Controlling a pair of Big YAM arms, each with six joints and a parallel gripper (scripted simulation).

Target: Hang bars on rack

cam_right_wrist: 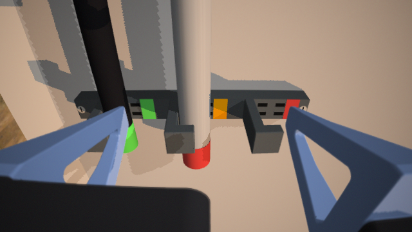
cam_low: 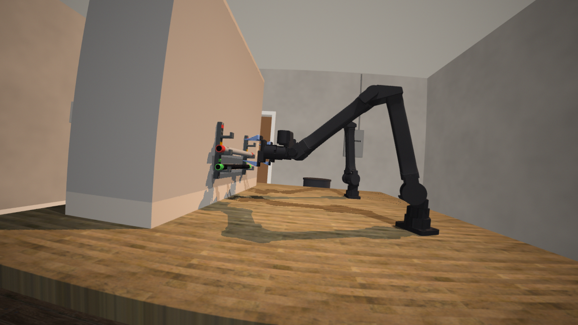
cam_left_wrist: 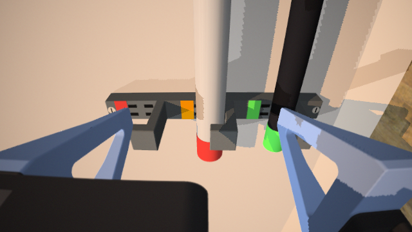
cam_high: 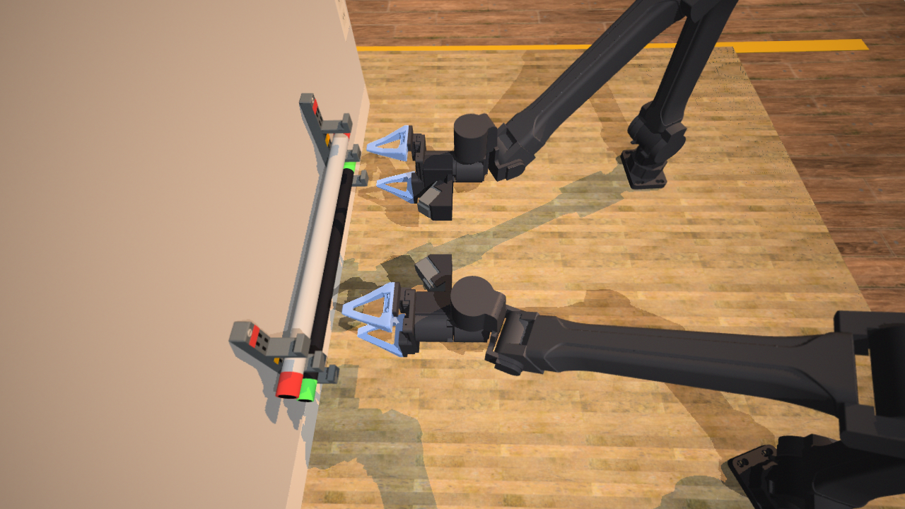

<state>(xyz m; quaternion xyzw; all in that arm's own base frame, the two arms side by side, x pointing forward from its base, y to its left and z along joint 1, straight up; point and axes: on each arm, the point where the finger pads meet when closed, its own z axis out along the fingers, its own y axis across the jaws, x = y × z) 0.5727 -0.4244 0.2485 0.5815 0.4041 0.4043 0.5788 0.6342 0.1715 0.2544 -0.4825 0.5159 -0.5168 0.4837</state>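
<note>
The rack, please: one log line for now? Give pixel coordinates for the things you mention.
white bar (cam_high: 318, 240) (cam_low: 238, 150) (cam_left_wrist: 211, 64) (cam_right_wrist: 194, 64): orange pair, belongs red | black bar (cam_high: 327, 278) (cam_low: 234, 166) (cam_left_wrist: 297, 58) (cam_right_wrist: 104, 58): green pair, correct | both grippers open

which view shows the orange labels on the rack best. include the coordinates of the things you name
The left wrist view: its small orange label (cam_left_wrist: 187, 109) (cam_right_wrist: 220, 109) shows large beside the white bar (cam_left_wrist: 210, 64) (cam_right_wrist: 194, 64). Right wrist shows the other similarly; top and exterior show only slivers.

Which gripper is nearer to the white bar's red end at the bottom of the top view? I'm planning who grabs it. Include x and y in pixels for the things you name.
Left. The left gripper (cam_high: 351, 321) (cam_low: 244, 150) (cam_left_wrist: 205, 116) faces that red end (cam_high: 289, 384) (cam_low: 219, 148) (cam_left_wrist: 209, 151); the right gripper (cam_high: 372, 165) (cam_right_wrist: 206, 115) is near the bar's other end.
</note>
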